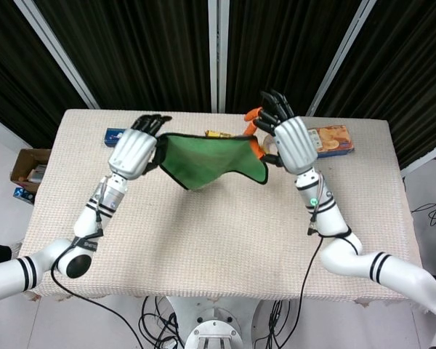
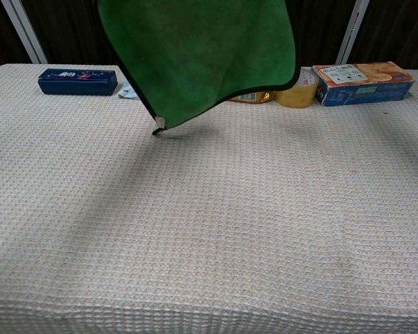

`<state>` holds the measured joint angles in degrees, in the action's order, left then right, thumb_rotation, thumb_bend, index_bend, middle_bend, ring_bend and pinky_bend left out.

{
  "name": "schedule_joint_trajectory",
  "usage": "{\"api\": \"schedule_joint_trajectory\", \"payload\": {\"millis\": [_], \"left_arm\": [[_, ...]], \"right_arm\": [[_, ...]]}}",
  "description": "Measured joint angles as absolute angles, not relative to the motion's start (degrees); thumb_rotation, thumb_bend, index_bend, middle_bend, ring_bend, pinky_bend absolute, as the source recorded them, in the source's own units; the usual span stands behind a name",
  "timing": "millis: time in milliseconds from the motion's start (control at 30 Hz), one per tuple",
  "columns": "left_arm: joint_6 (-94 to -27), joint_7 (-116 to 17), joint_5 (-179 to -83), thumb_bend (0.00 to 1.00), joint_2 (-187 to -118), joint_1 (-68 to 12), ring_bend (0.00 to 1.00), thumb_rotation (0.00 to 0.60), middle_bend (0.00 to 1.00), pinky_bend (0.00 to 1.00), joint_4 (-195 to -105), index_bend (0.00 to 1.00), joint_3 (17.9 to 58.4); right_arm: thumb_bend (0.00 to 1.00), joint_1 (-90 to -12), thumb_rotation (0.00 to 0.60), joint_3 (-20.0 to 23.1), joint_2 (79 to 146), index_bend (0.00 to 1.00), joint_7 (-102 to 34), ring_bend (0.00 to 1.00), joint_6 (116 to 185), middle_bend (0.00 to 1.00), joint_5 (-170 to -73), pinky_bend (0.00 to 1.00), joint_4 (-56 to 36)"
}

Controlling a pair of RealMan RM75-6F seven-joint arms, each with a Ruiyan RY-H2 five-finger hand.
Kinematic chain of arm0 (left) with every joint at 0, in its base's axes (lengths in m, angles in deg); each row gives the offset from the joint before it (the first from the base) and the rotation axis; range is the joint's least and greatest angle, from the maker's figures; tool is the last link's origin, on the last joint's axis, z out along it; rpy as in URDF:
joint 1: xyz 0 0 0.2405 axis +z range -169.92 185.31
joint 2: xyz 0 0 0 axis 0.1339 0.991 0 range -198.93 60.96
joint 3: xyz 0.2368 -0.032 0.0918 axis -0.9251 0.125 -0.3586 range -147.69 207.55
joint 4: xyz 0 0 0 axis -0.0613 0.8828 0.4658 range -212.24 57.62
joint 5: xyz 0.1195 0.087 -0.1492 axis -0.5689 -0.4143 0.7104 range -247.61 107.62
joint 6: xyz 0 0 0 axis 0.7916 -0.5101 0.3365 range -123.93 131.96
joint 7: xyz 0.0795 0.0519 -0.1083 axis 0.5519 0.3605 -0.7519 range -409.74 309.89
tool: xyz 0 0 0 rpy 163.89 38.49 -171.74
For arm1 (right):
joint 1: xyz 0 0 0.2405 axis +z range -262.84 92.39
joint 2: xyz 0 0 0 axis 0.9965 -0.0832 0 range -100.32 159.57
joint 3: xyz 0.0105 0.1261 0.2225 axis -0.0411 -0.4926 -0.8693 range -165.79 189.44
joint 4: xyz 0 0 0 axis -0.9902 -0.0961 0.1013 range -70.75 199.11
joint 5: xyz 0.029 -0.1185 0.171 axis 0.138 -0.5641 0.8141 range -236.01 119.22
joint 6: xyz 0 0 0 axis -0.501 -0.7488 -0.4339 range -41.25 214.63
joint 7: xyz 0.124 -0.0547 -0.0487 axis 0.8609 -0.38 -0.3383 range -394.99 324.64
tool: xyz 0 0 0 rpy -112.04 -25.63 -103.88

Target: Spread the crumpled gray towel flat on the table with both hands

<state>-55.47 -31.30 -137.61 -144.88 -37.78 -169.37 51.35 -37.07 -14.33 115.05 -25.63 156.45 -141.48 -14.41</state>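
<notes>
Left hand (image 1: 134, 150) grips the towel's (image 1: 207, 160) left top edge; right hand (image 1: 287, 140) holds its right edge, stretching it above the table (image 1: 203, 240). Only the head view shows the hands; the chest view shows the towel's low corner hanging near the blue box (image 2: 77, 80).

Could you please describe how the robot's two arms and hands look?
Both arms are glossy white with black bands. The left hand and right hand have ribbed silver-white backs and black fingers; the right shows orange tips. A green light glows on the right wrist, and black cables trail below.
</notes>
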Motion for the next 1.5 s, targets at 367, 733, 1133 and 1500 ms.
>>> {"api": "schedule_joint_trajectory", "payload": {"millis": [367, 733, 1133, 1500], "left_arm": [[-68.65, -32.19, -147.45, 0.63, -148.86, -33.75, 0.11, 0.600, 0.14, 0.16, -163.20, 0.61, 45.28], [-72.66, -29.87, -158.92, 0.63, -155.87, -27.37, 0.11, 0.600, 0.14, 0.16, -159.88, 0.61, 31.42], [-72.89, -23.73, -164.00, 0.63, -157.38, -21.81, 0.11, 0.600, 0.14, 0.16, -160.59, 0.61, 24.08], [-72.36, -22.25, -165.40, 0.63, -156.80, -18.18, 0.11, 0.600, 0.13, 0.15, -161.70, 0.60, 21.65]], "right_arm": [[0.54, -35.59, 0.600, -9.35, 118.01, 0.82, -17.25, 0.08, 158.73, 0.36, -145.80, 0.00, -3.80], [0.52, -40.21, 0.600, 7.07, 119.71, 0.82, -8.27, 0.08, 162.41, 0.36, -157.56, 0.00, 0.90], [0.52, -41.94, 0.600, 15.19, 120.57, 0.81, -9.29, 0.08, 162.96, 0.36, -164.20, 0.00, -2.68], [0.52, -41.71, 0.600, 17.36, 122.04, 0.80, -11.83, 0.08, 161.63, 0.35, -166.01, 0.00, -3.06]]}}
